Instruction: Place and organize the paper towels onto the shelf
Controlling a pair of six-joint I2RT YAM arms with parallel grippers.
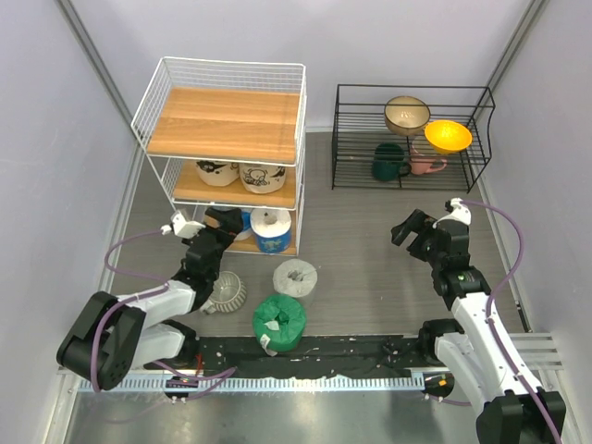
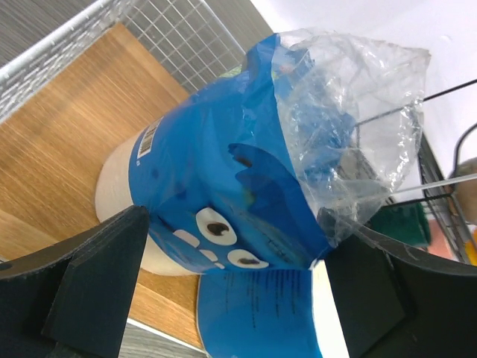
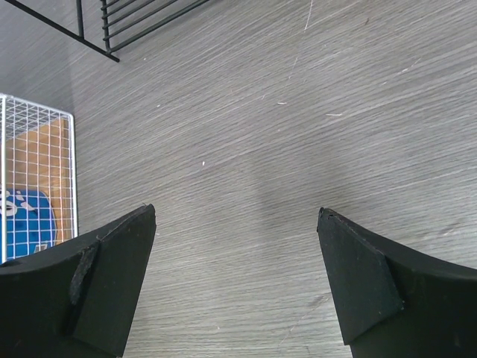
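Observation:
The white wire shelf (image 1: pixel 222 125) stands at the back left. Two black-and-white paper towels (image 1: pixel 217 171) (image 1: pixel 262 176) sit on its middle board. A blue-and-white roll (image 1: pixel 271 229) stands on the bottom board, with my left gripper (image 1: pixel 222 227) reaching in beside it. In the left wrist view a blue-wrapped roll (image 2: pixel 216 171) rests on the wooden board (image 2: pixel 67 149), and the left gripper (image 2: pixel 235 224) stands open with a finger on each side of it. On the table lie a grey roll (image 1: pixel 294 277) and a green roll (image 1: pixel 279 319). My right gripper (image 1: pixel 412 231) (image 3: pixel 235 212) hangs open over bare table.
A ribbed pale mug (image 1: pixel 227 291) lies on the table by the left arm. A low black wire rack (image 1: pixel 412 139) at the back right holds a gold bowl (image 1: pixel 407 113), an orange bowl (image 1: pixel 448 136) and two mugs. The right wrist view shows the shelf's wire side (image 3: pixel 37 149).

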